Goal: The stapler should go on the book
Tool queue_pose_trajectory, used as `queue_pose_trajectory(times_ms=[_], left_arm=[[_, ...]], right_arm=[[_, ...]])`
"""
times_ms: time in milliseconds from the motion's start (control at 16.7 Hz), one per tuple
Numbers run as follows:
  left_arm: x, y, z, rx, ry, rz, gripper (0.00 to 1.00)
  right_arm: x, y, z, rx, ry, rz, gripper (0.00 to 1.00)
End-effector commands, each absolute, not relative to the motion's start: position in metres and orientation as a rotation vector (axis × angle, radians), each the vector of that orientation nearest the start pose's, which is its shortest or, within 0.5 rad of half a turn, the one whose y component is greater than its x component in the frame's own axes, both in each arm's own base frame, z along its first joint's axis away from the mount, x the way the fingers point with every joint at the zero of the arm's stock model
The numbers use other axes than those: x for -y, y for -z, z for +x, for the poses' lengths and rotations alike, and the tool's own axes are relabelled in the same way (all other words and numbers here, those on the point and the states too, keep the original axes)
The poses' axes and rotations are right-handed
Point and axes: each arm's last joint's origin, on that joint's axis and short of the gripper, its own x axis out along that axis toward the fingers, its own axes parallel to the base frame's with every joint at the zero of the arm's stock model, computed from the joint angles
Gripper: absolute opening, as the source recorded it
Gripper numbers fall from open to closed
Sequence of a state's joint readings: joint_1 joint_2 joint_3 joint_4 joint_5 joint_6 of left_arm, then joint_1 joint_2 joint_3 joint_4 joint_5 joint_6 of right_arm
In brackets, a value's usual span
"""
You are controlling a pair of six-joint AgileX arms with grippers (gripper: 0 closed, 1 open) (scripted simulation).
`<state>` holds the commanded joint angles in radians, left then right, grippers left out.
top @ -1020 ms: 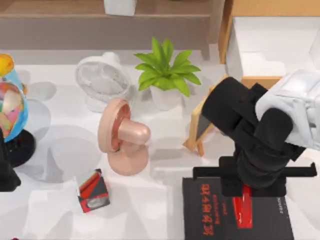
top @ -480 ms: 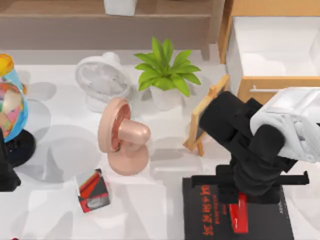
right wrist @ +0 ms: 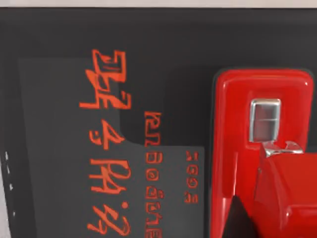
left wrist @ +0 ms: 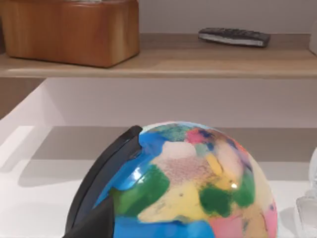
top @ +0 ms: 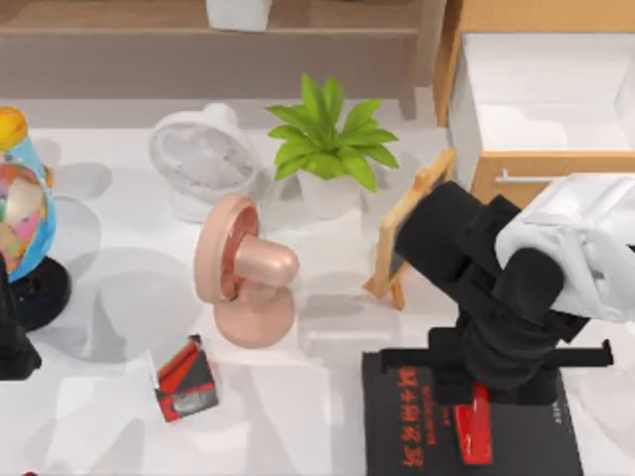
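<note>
The black book (top: 407,436) with red characters lies flat at the table's front right. The small red stapler (top: 474,434) is over its cover, lengthwise, just right of the characters. My right gripper (top: 478,405) hangs straight above it under the black wrist, shut on the stapler. In the right wrist view the stapler (right wrist: 237,148) appears very close against the book (right wrist: 59,74), beside the red text. My left arm (top: 10,342) stays parked at the left edge of the table, next to the globe.
A colourful globe (top: 20,218) stands far left. Behind are a white fan (top: 203,159), a pink fan (top: 243,273), a potted plant (top: 327,144) and a wood-framed chalkboard (top: 407,233). A red-and-black box (top: 186,380) lies front centre-left. A wooden drawer (top: 536,99) is at back right.
My right arm has shifted left and toward the front with the stapler, carrying it nearer the book's middle. Over the last half second it has barely moved.
</note>
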<state>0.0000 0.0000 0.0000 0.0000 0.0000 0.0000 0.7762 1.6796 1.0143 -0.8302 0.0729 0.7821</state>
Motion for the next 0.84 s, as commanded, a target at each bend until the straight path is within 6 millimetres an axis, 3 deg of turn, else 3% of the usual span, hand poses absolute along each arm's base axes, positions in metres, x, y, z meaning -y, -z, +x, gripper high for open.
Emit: queue_pose_trajectory(times_ms=[480,840], left_arm=[[0.0012,-0.1600,0.1057,0.000,0.000,0.000,1.00],[0.0012,-0.1600,0.1057,0.000,0.000,0.000,1.00]], right_arm=[[-0.2038,-0.1595,0.2087,-1.466,0.003,0.005,0.98],[-0.2038,-0.1595,0.2087,-1.466,0.003,0.005,1.00]])
